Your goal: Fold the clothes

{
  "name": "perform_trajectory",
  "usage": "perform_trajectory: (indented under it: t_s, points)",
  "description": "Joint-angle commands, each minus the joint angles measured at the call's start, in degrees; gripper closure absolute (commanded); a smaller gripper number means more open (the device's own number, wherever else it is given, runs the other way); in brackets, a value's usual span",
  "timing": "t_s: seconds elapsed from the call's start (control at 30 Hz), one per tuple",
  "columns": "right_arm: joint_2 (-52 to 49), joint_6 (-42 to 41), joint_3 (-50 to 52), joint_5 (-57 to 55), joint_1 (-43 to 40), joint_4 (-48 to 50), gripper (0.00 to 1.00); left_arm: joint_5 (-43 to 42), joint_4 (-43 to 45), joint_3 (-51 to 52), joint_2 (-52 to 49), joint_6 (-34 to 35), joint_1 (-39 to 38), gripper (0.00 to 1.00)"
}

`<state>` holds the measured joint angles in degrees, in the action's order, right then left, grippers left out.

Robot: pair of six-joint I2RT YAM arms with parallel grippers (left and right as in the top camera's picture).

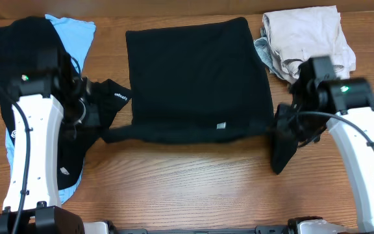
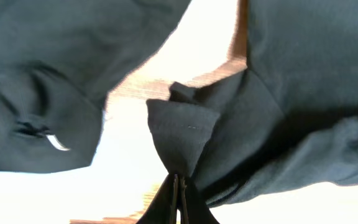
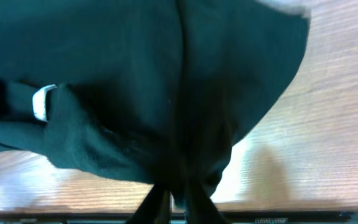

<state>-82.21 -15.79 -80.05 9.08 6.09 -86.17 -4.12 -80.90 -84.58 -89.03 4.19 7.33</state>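
Observation:
A large black T-shirt [image 1: 197,78] lies spread in the middle of the table, its front hem lifted, with a small white tag [image 1: 221,125] near that edge. My left gripper [image 1: 95,104] is shut on the shirt's left sleeve; in the left wrist view the cloth [image 2: 185,134] rises from the shut jaws [image 2: 178,182]. My right gripper [image 1: 284,127] is shut on the shirt's right corner, which hangs down below it. In the right wrist view the black cloth [image 3: 166,81] fills the frame above the jaws [image 3: 178,198], and the tag [image 3: 41,102] shows at the left.
A pile of black garments [image 1: 18,45] and a light-blue one [image 1: 73,29] lies at the back left under my left arm. A heap of beige clothes [image 1: 307,36] sits at the back right. Bare wooden table [image 1: 187,182] runs along the front.

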Motion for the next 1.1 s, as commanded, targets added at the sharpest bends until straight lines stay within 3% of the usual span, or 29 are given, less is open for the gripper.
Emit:
perform_trajectory:
  t_s: [0.0, 0.03, 0.1, 0.13, 0.17, 0.27, 0.53, 0.63, 0.87, 0.97, 1.0, 1.07]
  points:
    - [3.3, -4.0, 9.1, 2.4, 0.0, 2.0, 0.79, -1.9, 3.9, 10.1, 1.8, 1.0, -0.7, 0.96]
    - [3.4, -4.2, 11.2, 3.1, 0.0, 2.6, 0.74, -2.0, 4.9, 12.3, 1.7, 1.0, -0.7, 0.95]
    - [3.4, -4.2, 13.6, 3.9, 0.0, 3.4, 0.69, -3.6, 7.7, 16.4, 1.7, 1.0, -0.7, 0.83]
    - [3.4, -4.2, 14.5, 4.1, 0.0, 3.9, 0.63, -5.0, 9.5, 18.2, 1.7, 1.0, -0.7, 0.59]
    - [3.4, -4.2, 14.7, 4.1, 0.0, 4.2, 0.59, -6.1, 10.6, 19.0, 1.7, 0.9, -0.7, 0.45]
    - [3.5, -4.2, 14.7, 4.8, 0.0, 6.1, 0.48, -7.4, 13.0, 19.2, 1.7, 1.0, -0.7, 0.21]
    - [3.5, -4.0, 14.7, 6.1, 0.0, 11.7, 0.40, -4.7, 20.3, 19.1, 1.7, 5.8, -0.5, 0.00]
    - [3.5, -3.9, 14.7, 6.1, 0.0, 13.6, 0.40, 1.1, 24.7, 19.1, 1.7, 8.6, -0.1, 0.00]
    - [3.5, -3.3, 14.7, 6.5, 0.0, 16.5, 0.40, 4.9, 33.2, 19.6, 0.2, 8.9, 0.9, 0.00]
    - [3.5, -3.3, 14.7, 6.5, 0.0, 17.8, 0.45, 6.3, 35.8, 19.7, -2.5, 8.9, 1.0, 0.03]
    - [3.5, -3.3, 14.7, 6.5, 0.0, 18.1, 0.48, 6.5, 36.6, 19.7, -3.9, 8.9, 1.0, 0.15]
    - [3.5, -3.3, 14.7, 6.4, 0.0, 18.6, 0.50, 6.9, 37.7, 19.7, -6.5, 8.9, 1.1, 0.60]
